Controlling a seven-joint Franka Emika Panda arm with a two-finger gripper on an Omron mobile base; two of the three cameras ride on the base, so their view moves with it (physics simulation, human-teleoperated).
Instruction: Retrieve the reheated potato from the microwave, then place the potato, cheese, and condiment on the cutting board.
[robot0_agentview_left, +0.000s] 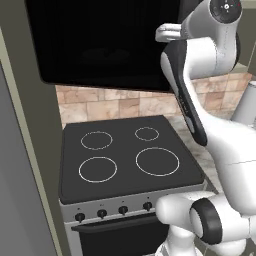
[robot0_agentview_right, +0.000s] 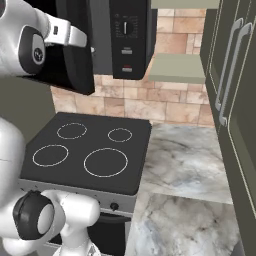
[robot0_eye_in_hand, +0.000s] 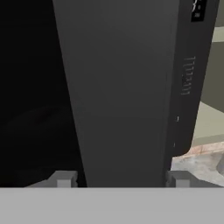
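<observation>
While the arm reaches up over the stove (robot0_agentview_left: 127, 155), the microwave (robot0_agentview_right: 127, 35) hangs above the hob against the tiled wall, its door (robot0_agentview_right: 75, 55) swung partly out toward the robot. In the right base view the door's dark slab juts forward from the box, and its free edge stands just beside the white hand. The control strip (robot0_agentview_right: 129, 37) faces outward to the right of the opening, carrying a dial and small buttons. In the left base view the black door panel (robot0_agentview_left: 100, 42) spans most of the upper picture, with its lower edge well above the four ringed burners.

To the right of the stove a marbled counter (robot0_agentview_right: 185, 160) runs along tall dark cabinets (robot0_agentview_right: 232, 90) with long pale handles, so the open room lies between the stove's right edge and those cabinet fronts. A pale shelf-like ledge (robot0_agentview_right: 177, 67) sits just right of the microwave's underside.

In the hand view the gripper (robot0_eye_in_hand: 120, 179) is at the door's edge: a grey vertical slab rises between the two finger tips (robot0_eye_in_hand: 63, 178), one tip on each side. The jaws stand apart, straddling that edge; whether the pads actually press on it cannot be told. Left of the slab lies the door's black glass front, too dark to make out anything inside.
</observation>
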